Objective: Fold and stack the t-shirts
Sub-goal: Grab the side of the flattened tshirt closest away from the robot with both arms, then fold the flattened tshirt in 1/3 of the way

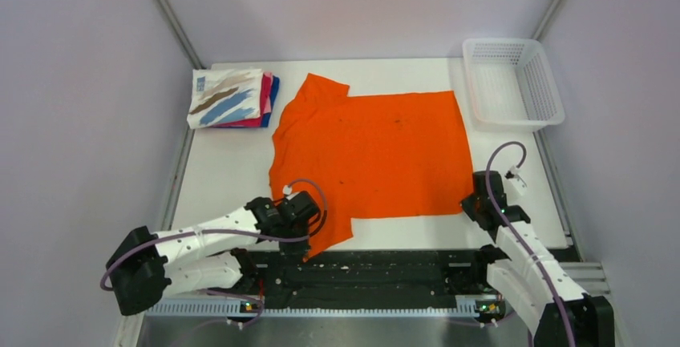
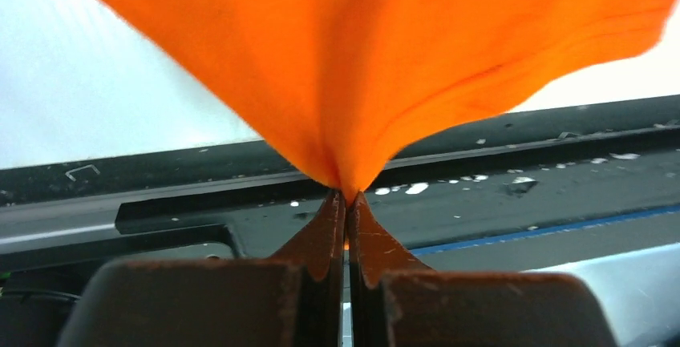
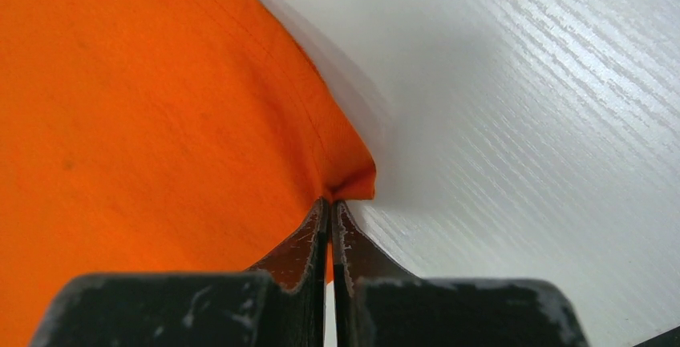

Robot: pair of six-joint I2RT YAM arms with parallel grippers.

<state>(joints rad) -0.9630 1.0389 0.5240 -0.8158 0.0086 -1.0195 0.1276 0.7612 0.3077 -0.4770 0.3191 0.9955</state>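
Observation:
A bright orange t-shirt (image 1: 373,155) lies spread flat across the middle of the white table (image 1: 224,179), its collar toward the left. At the shirt's near left corner, by the sleeve, my left gripper (image 1: 303,231) is shut on the cloth (image 2: 377,66), which rises pinched from between the jaws. My right gripper (image 1: 471,209) is shut on the near right hem corner (image 3: 353,177). A folded stack of t-shirts (image 1: 231,97) sits at the back left, the brush-stroke print one on top of pink and blue ones.
A white mesh basket (image 1: 513,82) stands at the back right corner. The black rail (image 1: 369,271) with the arm bases runs along the near edge. Grey walls close in both sides.

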